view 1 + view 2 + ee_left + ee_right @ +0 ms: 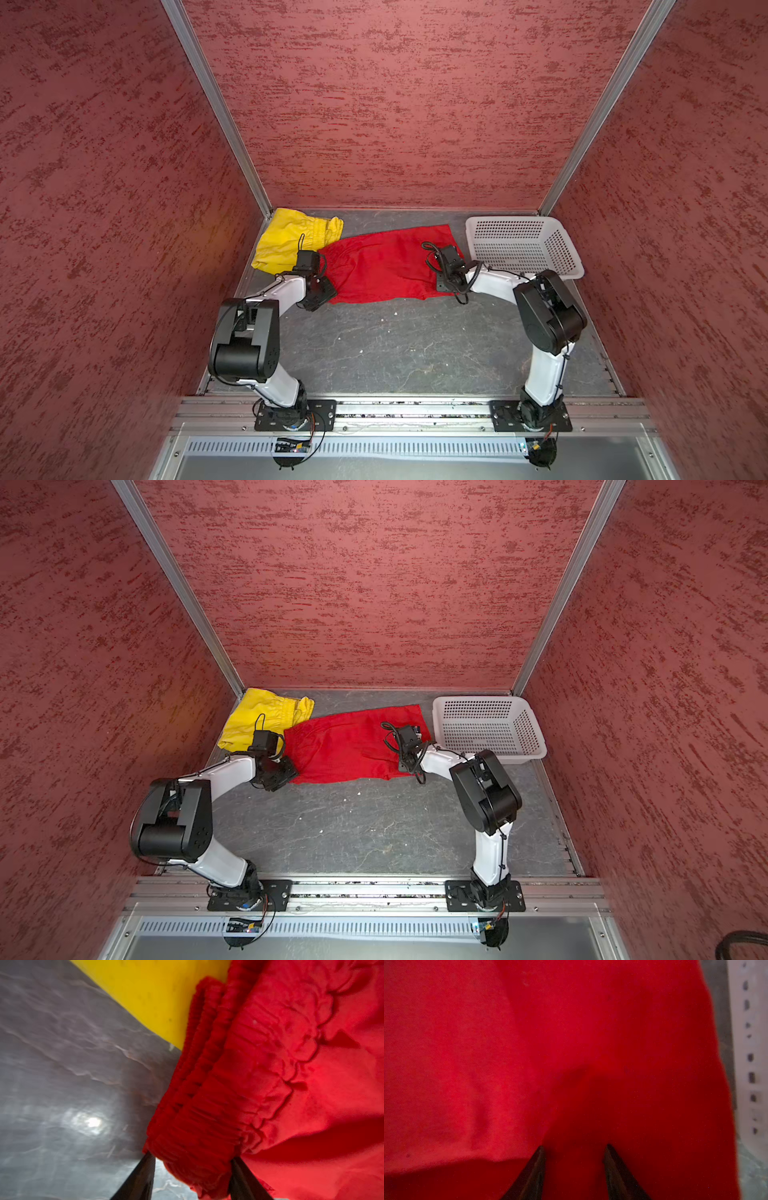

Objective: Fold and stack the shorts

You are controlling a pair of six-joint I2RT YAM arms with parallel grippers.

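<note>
We see the left gripper half-spread astride the waistband of the mid-frame red shorts, and the right gripper half-spread on their cloth; whether either grips, we cannot tell.

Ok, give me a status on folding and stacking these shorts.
Done: the yellow shorts lie folded in the far-left corner, unstacked. In hand: the red shorts lie folded in half lengthwise, left gripper straddling the waistband, right gripper at the opposite end; whether either is clamped, I cannot tell. Remaining: finish folding the red pair, stack them.
</note>
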